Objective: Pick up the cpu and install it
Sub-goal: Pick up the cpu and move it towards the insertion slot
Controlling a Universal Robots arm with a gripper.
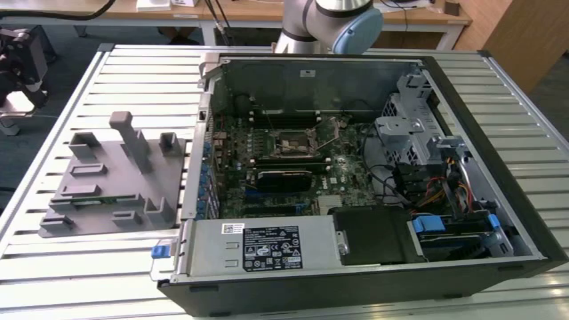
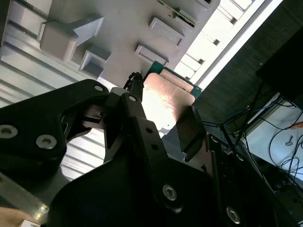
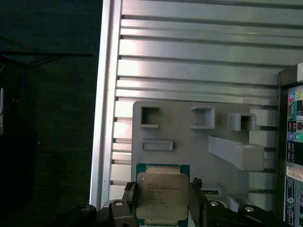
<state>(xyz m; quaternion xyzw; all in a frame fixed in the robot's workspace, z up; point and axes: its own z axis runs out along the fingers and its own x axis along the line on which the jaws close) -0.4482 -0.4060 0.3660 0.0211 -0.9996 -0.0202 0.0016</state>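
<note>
Holding the cpu (image 3: 162,194) clamped between the gripper's (image 3: 163,202) fingers (image 3: 129,203), I see the grey tray (image 3: 189,142) beneath it.

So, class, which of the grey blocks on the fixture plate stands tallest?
The slim post near the plate's middle; the blocks around it are all squat.

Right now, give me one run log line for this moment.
gripper: shut on cpu | place: over grey fixture | install: not done
</note>
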